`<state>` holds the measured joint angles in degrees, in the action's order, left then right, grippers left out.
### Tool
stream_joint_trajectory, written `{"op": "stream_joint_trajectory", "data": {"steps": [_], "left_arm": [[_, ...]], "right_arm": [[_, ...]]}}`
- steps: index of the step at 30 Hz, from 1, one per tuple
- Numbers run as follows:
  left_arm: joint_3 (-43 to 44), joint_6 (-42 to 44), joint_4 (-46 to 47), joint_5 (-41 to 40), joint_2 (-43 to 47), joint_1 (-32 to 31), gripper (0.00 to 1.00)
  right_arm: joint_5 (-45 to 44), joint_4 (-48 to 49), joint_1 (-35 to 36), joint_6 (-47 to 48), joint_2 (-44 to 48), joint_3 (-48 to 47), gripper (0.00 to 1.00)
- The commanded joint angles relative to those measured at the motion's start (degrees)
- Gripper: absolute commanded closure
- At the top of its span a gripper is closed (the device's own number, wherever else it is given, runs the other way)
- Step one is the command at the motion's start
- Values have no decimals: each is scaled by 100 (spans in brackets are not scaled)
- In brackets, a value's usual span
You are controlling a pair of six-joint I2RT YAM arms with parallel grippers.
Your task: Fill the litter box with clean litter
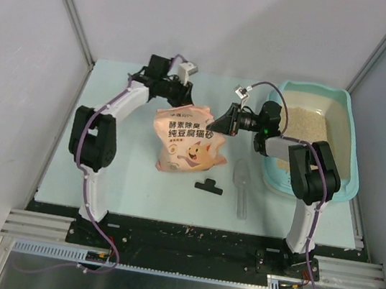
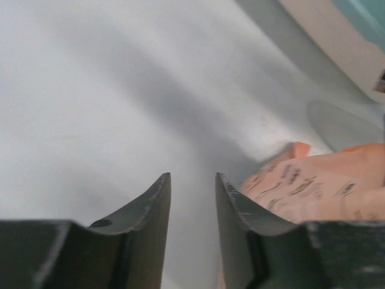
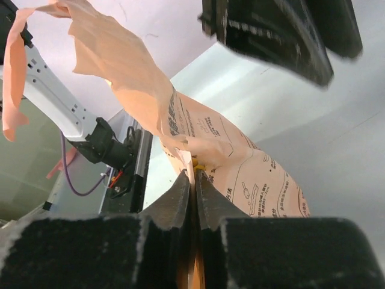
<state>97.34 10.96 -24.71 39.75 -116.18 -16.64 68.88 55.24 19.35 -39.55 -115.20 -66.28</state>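
Top external — right end effector, reaching leftward, pinches the bag; left end effector parted.

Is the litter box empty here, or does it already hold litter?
Already holds some: beige litter covers the floor of the teal litter box.

a peach-pink bag with a cartoon cat sits mid-table; a black clip lies near it, a clear scoop beside the clip.
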Motion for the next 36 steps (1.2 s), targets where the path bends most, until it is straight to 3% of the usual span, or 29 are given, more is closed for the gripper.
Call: {"op": "stream_joint_trajectory", "data": {"steps": [1, 2, 8, 10, 14, 17, 24, 36], "left_arm": [[-144, -68, -42, -617, 1070, 688, 55], [-458, -7, -86, -548, 1254, 906, 53], [-2109, 327, -377, -90, 2730, 1558, 42], [-2569, 520, -412, 15, 3353, 1646, 34], [-3693, 1021, -482, 366, 4258, 1823, 32], [-3959, 1312, -482, 797, 4569, 1814, 31], [-3679, 795, 8, 1360, 4140, 1515, 31], [-3134, -1315, 1556, 1711, 3014, 856, 39]], "right_arm": [[-41, 338, -89, -352, 23, -236, 95], [-120, 268, -133, -343, 41, -236, 100], [-305, -751, -204, 96, 138, -473, 100], [-375, -1137, -204, 254, 216, -543, 100], [-568, -1980, -186, 588, 322, -649, 100], [-648, -2297, -178, 693, 401, -658, 100], [-639, -3116, -116, 1317, 621, -684, 100], [-639, -2809, -239, 1099, 604, -684, 100]]}}
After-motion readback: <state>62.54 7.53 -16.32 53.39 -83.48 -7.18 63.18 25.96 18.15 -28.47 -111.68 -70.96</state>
